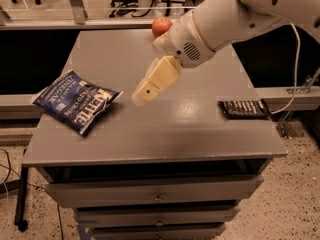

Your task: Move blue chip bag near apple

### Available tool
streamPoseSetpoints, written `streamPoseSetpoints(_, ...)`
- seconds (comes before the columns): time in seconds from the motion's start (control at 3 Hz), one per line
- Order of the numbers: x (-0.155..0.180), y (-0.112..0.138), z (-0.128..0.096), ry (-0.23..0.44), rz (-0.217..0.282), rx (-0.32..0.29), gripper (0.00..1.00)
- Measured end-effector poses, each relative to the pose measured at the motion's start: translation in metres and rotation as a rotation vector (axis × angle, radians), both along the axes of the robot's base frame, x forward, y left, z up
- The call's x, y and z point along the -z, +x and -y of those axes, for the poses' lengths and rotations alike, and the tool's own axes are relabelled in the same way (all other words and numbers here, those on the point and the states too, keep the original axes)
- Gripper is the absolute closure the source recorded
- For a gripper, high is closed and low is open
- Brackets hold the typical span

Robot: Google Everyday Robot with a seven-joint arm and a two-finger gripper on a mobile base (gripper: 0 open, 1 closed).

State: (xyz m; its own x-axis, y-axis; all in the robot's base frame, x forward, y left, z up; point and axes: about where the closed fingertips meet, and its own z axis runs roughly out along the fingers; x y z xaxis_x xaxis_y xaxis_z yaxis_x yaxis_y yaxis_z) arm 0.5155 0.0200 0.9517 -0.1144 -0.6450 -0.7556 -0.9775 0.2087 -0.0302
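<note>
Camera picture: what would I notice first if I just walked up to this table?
The big white robot arm jumps out first, reaching in from the top right, with its cream hand hanging over the middle of the grey table. Then the blue chip bag lying near the table's left edge, and the little red apple at the far edge.
</note>
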Motion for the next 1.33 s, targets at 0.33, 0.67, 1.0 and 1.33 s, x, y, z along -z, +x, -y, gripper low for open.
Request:
streamPoseSetpoints(0.33,0.013,0.001,-0.015,0.047,-0.012,-0.012,0.0)
streamPoseSetpoints(0.67,0.048,0.008,-0.065,0.12,-0.04,-0.05,0.0)
streamPoseSetpoints(1.0,0.082,0.023,-0.113,0.184,-0.056,-0.074,0.0)
streamPoseSetpoints(1.33,0.102,0.04,-0.143,0.226,-0.055,-0.073,0.17)
